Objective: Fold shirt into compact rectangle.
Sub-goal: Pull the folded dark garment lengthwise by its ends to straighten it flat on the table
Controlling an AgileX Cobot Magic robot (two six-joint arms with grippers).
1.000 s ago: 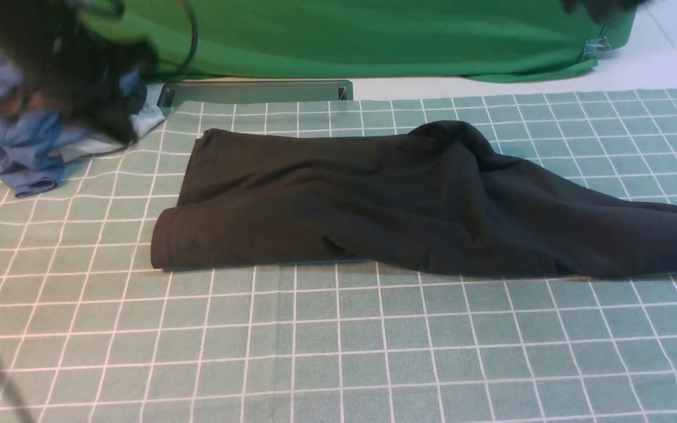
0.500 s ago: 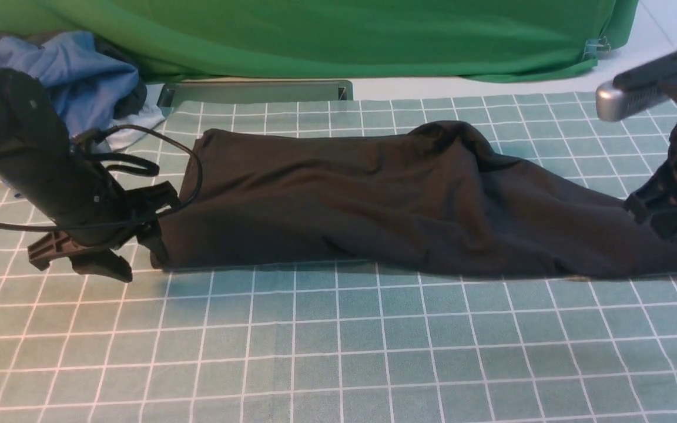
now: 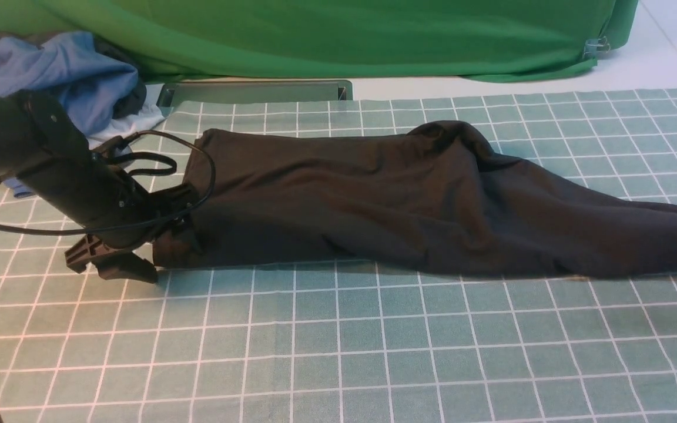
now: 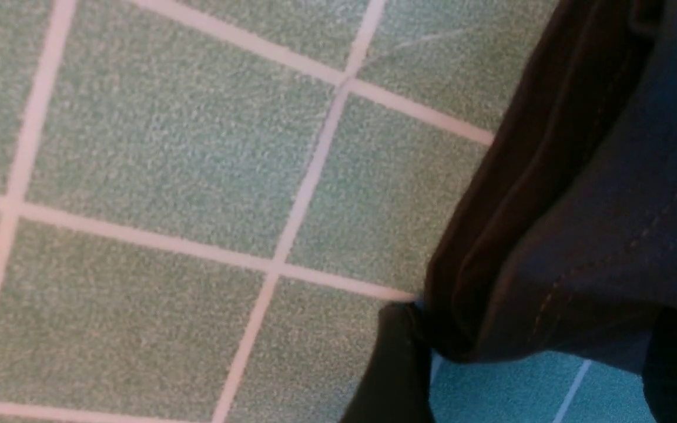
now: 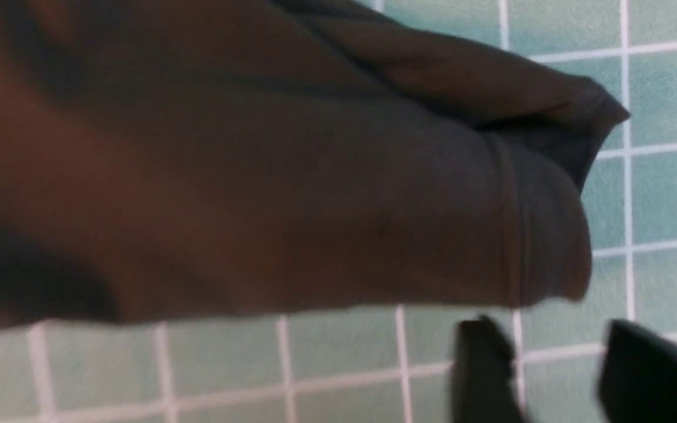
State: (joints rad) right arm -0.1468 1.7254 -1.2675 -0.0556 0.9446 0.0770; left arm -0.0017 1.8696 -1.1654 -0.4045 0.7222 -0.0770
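Jaws spread on left gripper (image 3: 167, 238) and right gripper (image 5: 550, 343), flanking soft, rumpled black shirt (image 3: 409, 200).

**Both arms come down to the shirt's ends; the right one slips to the frame's edge**

A second ago the left arm (image 3: 33, 158) was a blur high over the blue garments (image 3: 62, 70), hiding most of that pile. It has since dropped to the worktop (image 3: 338, 341). In the last half-second the left pincer (image 3: 162, 238) has edged rightward onto the near left corner of the shirt (image 3: 374, 194), jaws apart around the folded edge. The right pincer (image 5: 547, 329), over the shirt's right end half a second ago, has drawn out toward the front view's right edge, jaws apart beside the cloth.
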